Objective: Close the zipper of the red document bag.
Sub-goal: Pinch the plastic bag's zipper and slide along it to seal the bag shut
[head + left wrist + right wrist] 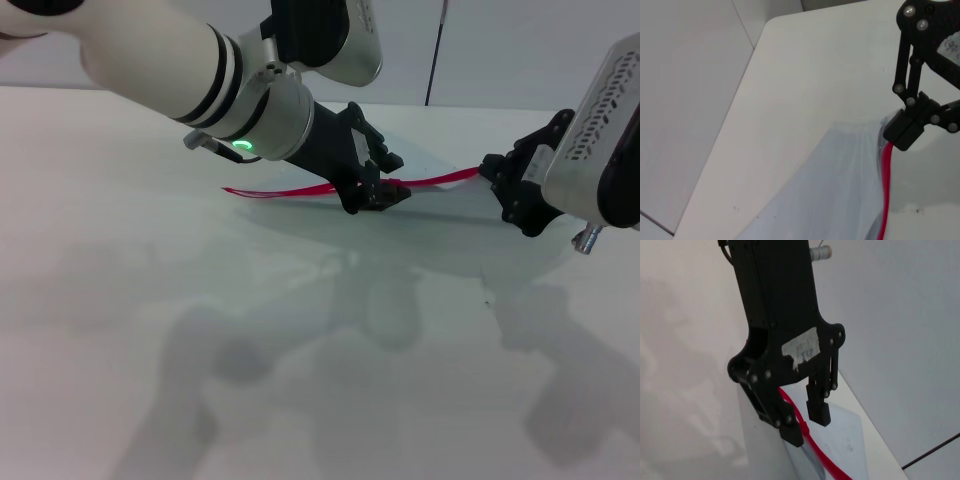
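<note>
The red document bag is held up at its zipper edge over the white table, pale and translucent, also seen in the left wrist view. Its zipper is a thin red strip lifted well off the surface along the near long edge. My left gripper reaches down at the strip's middle. In the right wrist view this left gripper stands open, its fingers straddling the zipper with a gap between them. My right gripper is shut on the bag's right end, where the left wrist view shows the right gripper pinching beside the zipper.
The white table stretches wide in front and to the left of the bag. A thin black pole stands behind the table's far edge. A pale wall lies beyond.
</note>
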`<state>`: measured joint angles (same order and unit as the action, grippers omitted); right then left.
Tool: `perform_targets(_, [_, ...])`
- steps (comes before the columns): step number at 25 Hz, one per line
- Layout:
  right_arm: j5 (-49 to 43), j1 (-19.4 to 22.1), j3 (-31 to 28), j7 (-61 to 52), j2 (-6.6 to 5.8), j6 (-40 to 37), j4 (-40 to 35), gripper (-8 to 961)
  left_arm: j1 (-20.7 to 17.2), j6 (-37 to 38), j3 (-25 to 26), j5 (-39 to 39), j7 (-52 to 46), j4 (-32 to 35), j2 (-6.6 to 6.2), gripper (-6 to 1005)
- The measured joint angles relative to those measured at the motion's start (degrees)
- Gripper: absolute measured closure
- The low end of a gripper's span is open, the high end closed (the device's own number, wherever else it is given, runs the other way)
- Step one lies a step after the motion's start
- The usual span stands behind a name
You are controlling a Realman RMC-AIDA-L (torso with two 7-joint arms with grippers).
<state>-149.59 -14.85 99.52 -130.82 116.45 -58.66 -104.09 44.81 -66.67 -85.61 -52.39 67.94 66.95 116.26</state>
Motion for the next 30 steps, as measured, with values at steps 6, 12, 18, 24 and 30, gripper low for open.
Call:
perform_targets(6, [-0.07, 0.0, 0.06, -0.05, 0.0, 0.0, -0.26, 935, 0.02, 0.32, 0.01, -0.06, 0.0, 0.0, 0.02, 702])
perform_targets(12, [-0.09, 0.0, 0.06, -0.05, 0.0, 0.01, -0.5, 934, 0.02, 0.41, 0.0, -0.09, 0.0, -0.06, 0.02, 740])
perform_targets(18, [-0.18, 0.0, 0.05, -0.05, 0.0, 0.04, -0.61, 934, 0.02, 0.57, -0.21, -0.06, 0.2, -0.07, 0.02, 754])
perform_targets(24, [-0.18, 0.0, 0.13, -0.04, 0.0, 0.04, -1.11, 933, 0.07, 0.6, -0.25, -0.06, 0.25, -0.61, 0.02, 817])
perform_targets(30, [-0.18, 0.0, 0.22, -0.05, -0.07, -0.41, -1.24, 933, 0.57, 1.14, -0.26, -0.14, 0.26, -1.52, 0.02, 827])
